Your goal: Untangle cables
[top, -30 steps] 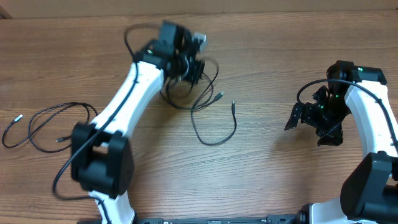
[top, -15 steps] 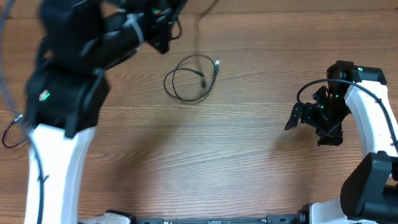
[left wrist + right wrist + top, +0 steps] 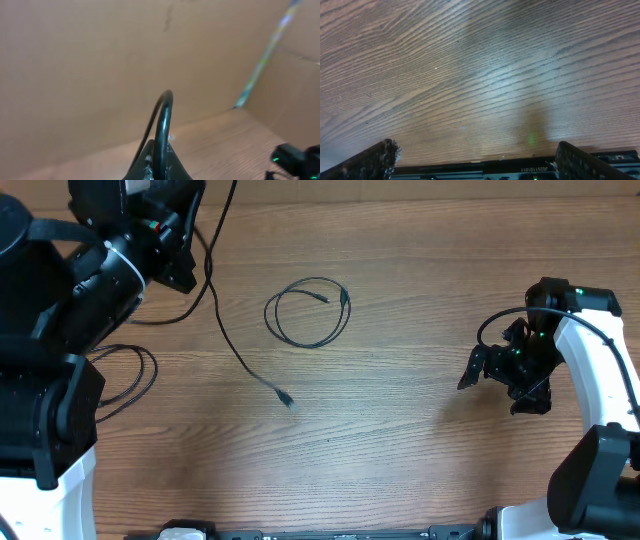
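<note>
My left gripper is shut on a thin black cable and is raised high above the table's far left, close to the overhead camera. That cable hangs down from the left arm, and its plug end dangles in the air over the table. A second black cable lies coiled on the table, apart from the first. A third cable loops at the left, partly hidden by the arm. My right gripper is open and empty just above the wood on the right, and its fingers show in the right wrist view.
The wooden table fills the overhead view. A brown cardboard wall stands behind the table in the left wrist view. The raised left arm hides much of the table's left side.
My left arm has risen from the tangle at the table's back, pulling one cable up and left. A coiled cable stayed on the table. The right arm has not moved.
</note>
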Robot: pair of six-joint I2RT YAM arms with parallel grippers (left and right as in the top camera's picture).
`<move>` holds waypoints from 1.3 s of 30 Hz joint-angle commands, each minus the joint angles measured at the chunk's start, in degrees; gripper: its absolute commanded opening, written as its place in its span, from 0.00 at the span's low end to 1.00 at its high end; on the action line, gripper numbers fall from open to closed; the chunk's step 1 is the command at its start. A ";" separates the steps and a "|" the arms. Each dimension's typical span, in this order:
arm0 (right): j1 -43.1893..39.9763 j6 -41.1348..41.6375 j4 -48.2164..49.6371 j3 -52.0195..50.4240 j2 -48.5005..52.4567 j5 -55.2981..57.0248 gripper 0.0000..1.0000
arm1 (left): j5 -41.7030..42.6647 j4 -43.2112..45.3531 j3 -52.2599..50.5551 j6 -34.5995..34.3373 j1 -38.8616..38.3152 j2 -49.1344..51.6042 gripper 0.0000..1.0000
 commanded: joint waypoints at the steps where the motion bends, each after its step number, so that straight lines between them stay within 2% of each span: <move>1: -0.20 -0.15 -0.02 0.85 -0.81 -0.52 0.99 | -14.84 -5.29 0.35 -0.96 0.76 1.31 0.04; 6: -0.20 -0.17 -0.04 0.85 -0.81 -0.52 0.99 | -39.80 -11.47 0.33 -7.41 1.40 3.69 0.04; 10: -0.20 -0.17 -0.04 0.85 -0.81 -0.52 0.99 | -49.16 -13.25 0.33 -10.47 4.72 5.14 0.04; 14: -0.20 -0.17 -0.04 0.85 -0.81 -0.52 0.99 | -49.42 -13.27 0.33 -11.13 11.85 6.62 0.04; 20: -0.20 -0.17 -0.02 0.85 -0.81 -0.50 0.99 | -48.65 -13.84 0.33 -16.09 27.43 9.70 0.04; 24: -0.20 -0.17 -0.04 0.85 -0.81 -0.50 0.99 | -44.46 -15.15 0.33 -16.90 35.15 12.72 0.04; 29: -0.20 -0.17 -0.04 0.85 -0.81 -0.50 0.99 | -41.05 -16.94 0.33 -17.29 39.06 16.61 0.04; 39: -0.20 -0.17 -0.13 0.85 -0.81 -0.50 0.99 | -36.98 -15.02 0.33 -17.25 39.21 22.51 0.05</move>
